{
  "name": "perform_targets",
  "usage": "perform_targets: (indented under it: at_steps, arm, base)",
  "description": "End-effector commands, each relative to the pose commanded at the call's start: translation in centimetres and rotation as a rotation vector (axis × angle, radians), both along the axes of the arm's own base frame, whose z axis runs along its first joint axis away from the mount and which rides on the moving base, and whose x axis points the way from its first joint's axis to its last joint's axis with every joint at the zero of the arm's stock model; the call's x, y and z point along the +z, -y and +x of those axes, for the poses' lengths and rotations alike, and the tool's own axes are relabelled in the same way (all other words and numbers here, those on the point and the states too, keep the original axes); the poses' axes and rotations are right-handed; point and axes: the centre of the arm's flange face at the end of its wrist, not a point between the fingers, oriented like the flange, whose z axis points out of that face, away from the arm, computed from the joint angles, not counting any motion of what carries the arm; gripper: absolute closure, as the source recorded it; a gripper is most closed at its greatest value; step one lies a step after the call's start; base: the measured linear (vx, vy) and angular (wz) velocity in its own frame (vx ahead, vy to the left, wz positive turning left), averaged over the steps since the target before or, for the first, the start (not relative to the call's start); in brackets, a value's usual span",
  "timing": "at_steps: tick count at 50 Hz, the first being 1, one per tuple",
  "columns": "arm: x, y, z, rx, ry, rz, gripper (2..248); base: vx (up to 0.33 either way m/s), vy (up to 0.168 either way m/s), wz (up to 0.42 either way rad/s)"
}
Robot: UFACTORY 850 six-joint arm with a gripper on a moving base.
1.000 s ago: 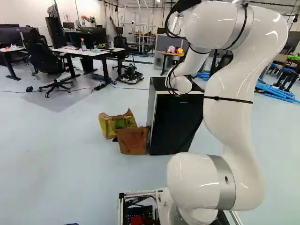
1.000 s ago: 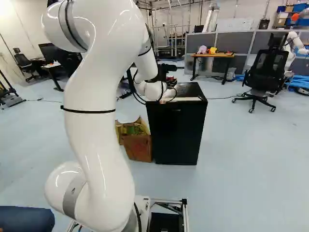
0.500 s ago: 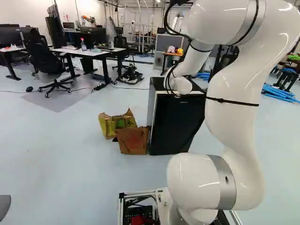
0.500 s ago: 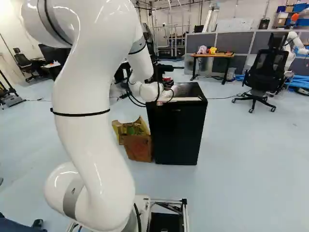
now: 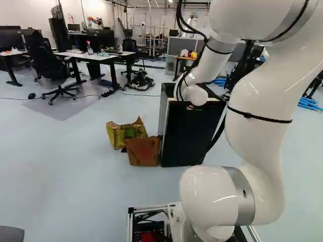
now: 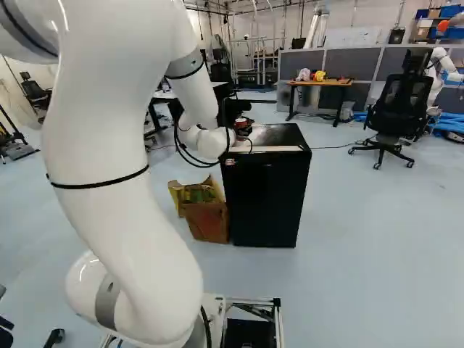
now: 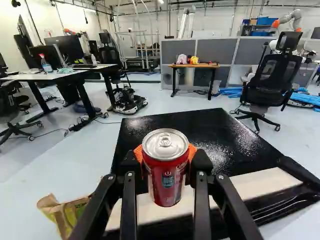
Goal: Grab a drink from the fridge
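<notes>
You've got the red can (image 7: 166, 172) upright & pinched btwn the gripper's (image 6: 241, 125) orange pads (image 7: 192, 151), by the blk fridge's (image 6: 264, 196) near top edge; can't tell if it touches the fridge. Brown bag (image 5: 143, 152) & yellow bag (image 5: 116, 136) on flr, L of fridge. Blk office chair (image 6: 399, 109) far R.

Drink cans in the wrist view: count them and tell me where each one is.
1: the red can, held in the gripper near the top of the fridge. Any inside the fridge would be hidden.
</notes>
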Motion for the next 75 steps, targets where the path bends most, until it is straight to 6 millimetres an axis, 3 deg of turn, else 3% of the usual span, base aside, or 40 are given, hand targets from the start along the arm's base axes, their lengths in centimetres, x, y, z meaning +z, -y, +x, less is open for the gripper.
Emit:
perform_targets:
  at_steps: [41,58,75]
  arm:
    - [-2.0,-5.2,-13.5,0.109,-0.082,-0.002,150]
    - [-3.2,-6.3,-17.5,0.141,-0.105,-0.003,150]
    - [-4.2,-6.9,-20.2,0.162,-0.121,-0.005,150]
  base:
    - [0.0,0.0,0.0]
    - [0.0,0.0,0.0]
    - [0.0,0.0,0.0]
